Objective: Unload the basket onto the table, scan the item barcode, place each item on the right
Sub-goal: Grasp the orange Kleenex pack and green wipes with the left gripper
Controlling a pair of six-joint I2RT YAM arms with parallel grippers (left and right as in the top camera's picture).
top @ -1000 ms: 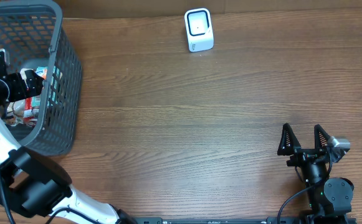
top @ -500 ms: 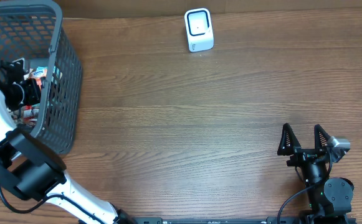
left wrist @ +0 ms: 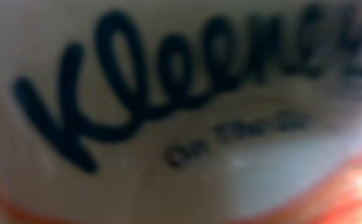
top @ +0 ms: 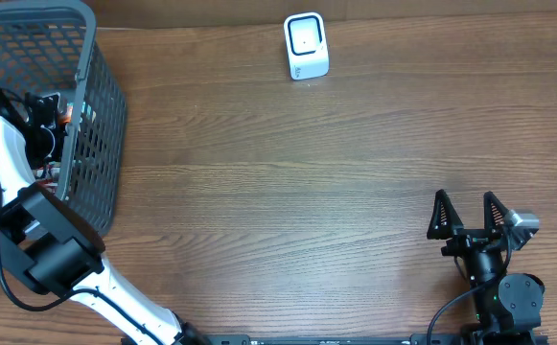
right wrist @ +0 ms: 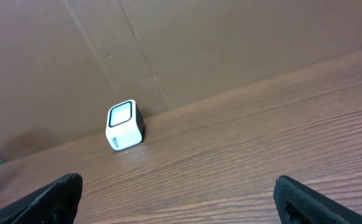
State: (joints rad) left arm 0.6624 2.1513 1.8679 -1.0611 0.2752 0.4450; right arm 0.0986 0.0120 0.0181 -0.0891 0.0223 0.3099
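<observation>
You're at the pick-up: left gripper, jaws wide, sits in the basket at ten o'clock, nose to the Kleenex pack; close on it next, then carry it to the scanner at twelve, right gripper idling wide at five.

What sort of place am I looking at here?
Probably a mock shop checkout on a robot test bench: a white barcode scanner stands on the wooden table, and a grey shopping basket holds packaged goods, one a Kleenex pack.
</observation>
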